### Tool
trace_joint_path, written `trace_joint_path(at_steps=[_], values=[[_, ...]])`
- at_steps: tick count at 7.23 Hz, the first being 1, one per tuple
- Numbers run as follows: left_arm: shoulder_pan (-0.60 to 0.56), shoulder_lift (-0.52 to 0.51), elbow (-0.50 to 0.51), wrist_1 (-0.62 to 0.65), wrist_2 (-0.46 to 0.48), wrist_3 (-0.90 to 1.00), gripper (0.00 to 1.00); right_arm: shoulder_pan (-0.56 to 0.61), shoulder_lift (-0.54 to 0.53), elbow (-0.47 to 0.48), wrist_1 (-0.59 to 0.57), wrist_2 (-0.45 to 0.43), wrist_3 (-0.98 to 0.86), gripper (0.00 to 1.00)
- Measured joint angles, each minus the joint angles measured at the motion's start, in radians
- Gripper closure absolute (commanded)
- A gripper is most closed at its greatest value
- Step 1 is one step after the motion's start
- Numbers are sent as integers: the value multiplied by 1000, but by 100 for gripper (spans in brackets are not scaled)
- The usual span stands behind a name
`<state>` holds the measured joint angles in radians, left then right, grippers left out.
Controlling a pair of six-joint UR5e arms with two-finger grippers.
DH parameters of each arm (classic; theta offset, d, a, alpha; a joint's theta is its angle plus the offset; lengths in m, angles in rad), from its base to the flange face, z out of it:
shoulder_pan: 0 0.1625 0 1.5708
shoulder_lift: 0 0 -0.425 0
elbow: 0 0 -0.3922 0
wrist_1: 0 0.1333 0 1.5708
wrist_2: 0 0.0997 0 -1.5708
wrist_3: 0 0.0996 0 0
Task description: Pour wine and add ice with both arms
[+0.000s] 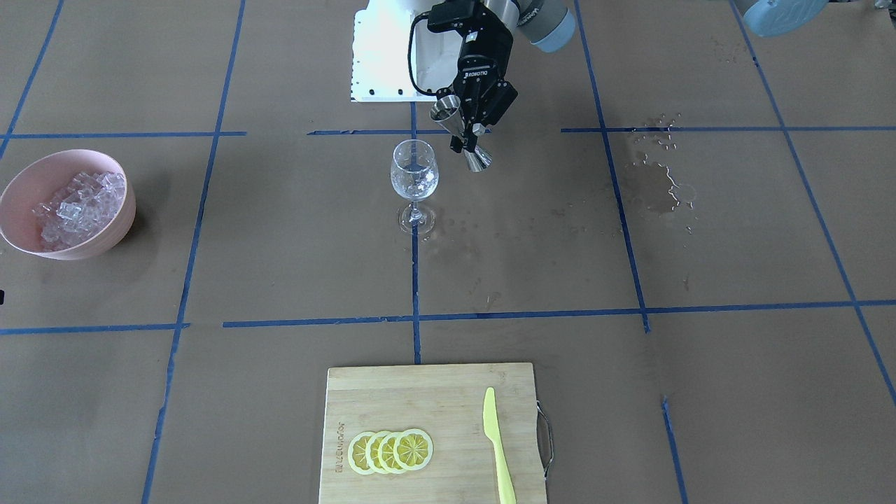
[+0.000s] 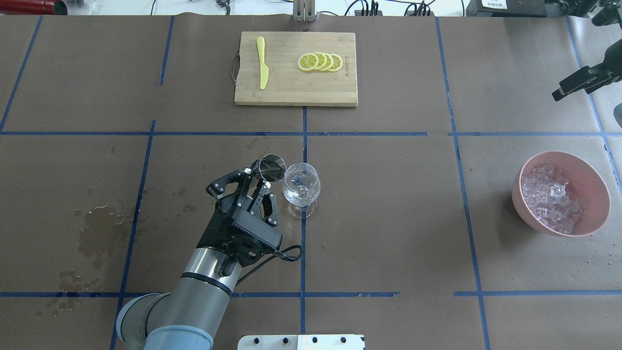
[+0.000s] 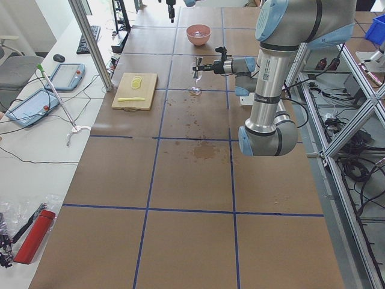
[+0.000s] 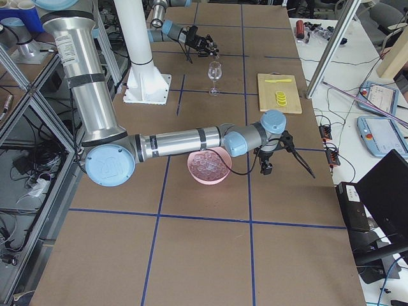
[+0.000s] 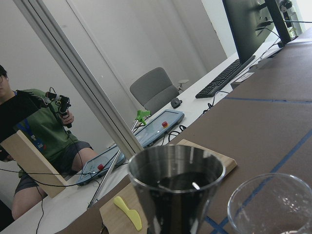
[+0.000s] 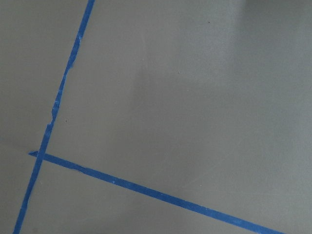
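- Far left, at 8 o'clock from the table's middle, a wet stain darkens the brown paper.
- Here's the left arm, reaching in from 7 o'clock. Its left hand is clenched around the waist of a metal measuring cup, and the cup is tilted!
- Look in from the wrist: grey metal shows in the cup's upper bowl.
- The cup's mouth hangs just beside the rim of the wine glass, at its 10 o'clock. The glass stands upright, dead centre.
- Up at 12 o'clock is a cutting board, with a yellow knife on its left and fanned lemon slices on its right.
- Over at 3 o'clock, a pink bowl is heaped with ice, well apart from the glass.
- The right hand hangs at the far right edge, at 2 o'clock. I cannot tell whether it is clenched or released.
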<state>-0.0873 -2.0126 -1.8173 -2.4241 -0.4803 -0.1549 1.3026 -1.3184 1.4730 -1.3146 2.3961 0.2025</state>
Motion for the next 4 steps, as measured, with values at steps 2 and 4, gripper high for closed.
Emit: trace_joint_path(at_steps=[2, 4], values=[[-22, -4, 0, 29, -38, 72, 100, 0, -3, 4, 0, 0, 0, 0], [-44, -15, 0, 84, -68, 129, 100, 0, -4, 5, 0, 0, 0, 0]])
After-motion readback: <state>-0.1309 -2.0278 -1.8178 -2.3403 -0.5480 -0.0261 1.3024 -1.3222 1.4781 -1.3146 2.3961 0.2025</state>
